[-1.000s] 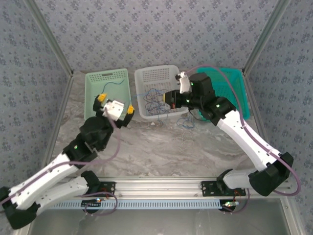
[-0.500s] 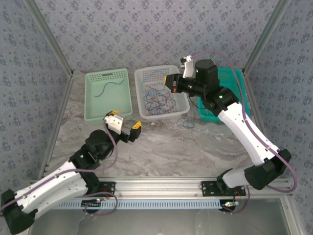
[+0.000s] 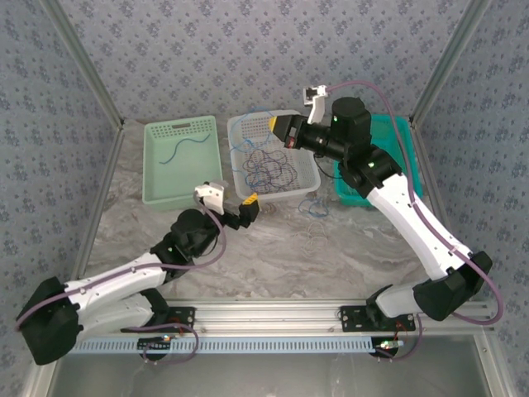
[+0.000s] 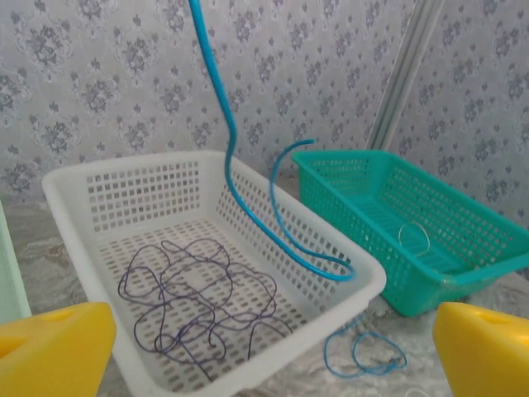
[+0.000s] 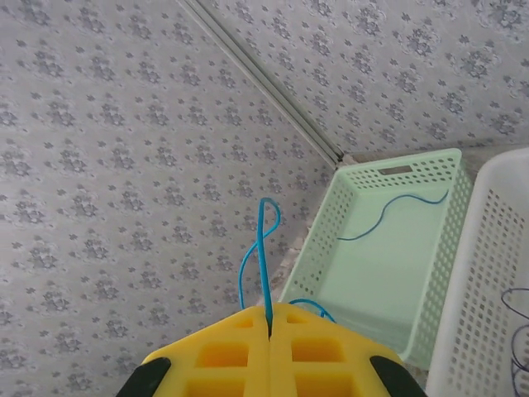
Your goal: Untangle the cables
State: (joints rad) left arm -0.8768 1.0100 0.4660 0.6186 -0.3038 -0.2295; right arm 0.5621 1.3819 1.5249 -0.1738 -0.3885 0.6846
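- My right gripper [image 3: 281,128], upper centre of the overhead view, is clamped tight on a blue cable [image 5: 263,248] — the strand rises between its fingers and, in the left wrist view, drapes over the white basket [image 4: 74,178].
- My left gripper [image 3: 227,198], lower left of that basket, stands wide apart, holding nothing.
- Dark cables [image 4: 190,289] lie tangled on the white basket's floor.
- A second blue cable [image 3: 183,149] lies in the pale green basket [image 3: 157,186], upper left.
- A blue curl [image 4: 364,351] rests on the table [image 3: 331,256] — just before the teal basket [image 4: 364,207].
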